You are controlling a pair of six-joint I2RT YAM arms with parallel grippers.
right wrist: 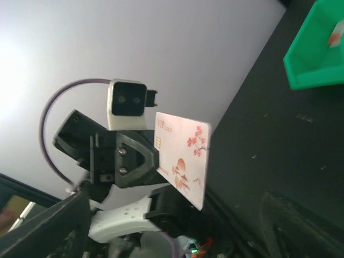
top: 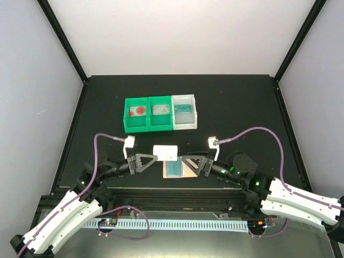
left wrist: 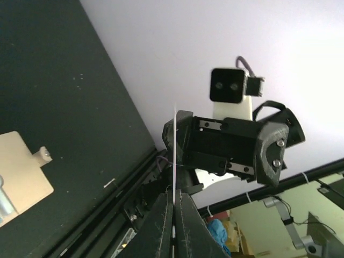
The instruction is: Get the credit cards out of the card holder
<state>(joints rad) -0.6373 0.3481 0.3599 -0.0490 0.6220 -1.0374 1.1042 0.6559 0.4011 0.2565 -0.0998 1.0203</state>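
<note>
Left gripper pinches blossom-print credit card; we see its long axis pointing at the spread right gripper.

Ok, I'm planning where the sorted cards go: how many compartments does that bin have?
3, side by side: the left green compartment, the middle green compartment, the right white compartment. Each has something flat in it.
</note>
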